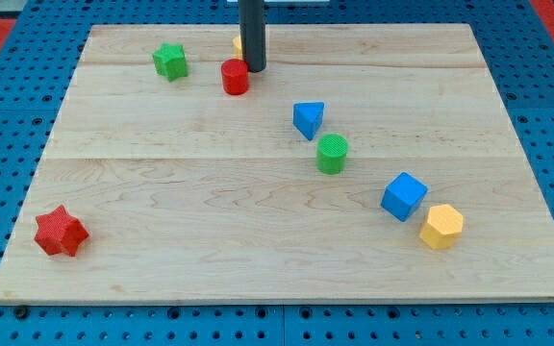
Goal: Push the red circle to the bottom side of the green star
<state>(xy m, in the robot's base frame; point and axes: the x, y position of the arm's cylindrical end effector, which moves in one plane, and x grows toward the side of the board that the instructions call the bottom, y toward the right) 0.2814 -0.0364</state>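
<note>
Contact is shown between my tip [253,69] and the small red circle block [235,76], pressed against its upper-right edge, nothing being gripped by the bare rod. To the tip's left, the green star-shaped block [170,61] lies on the pale wooden board [162,192], apart from the circle; a yellow block [239,43] is half hidden behind the rod.

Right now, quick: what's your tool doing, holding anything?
Tool: a bare rod, holds nothing. My tip sits at the red circle's upper right, seemingly touching it; green star lies to the view's left.
</note>
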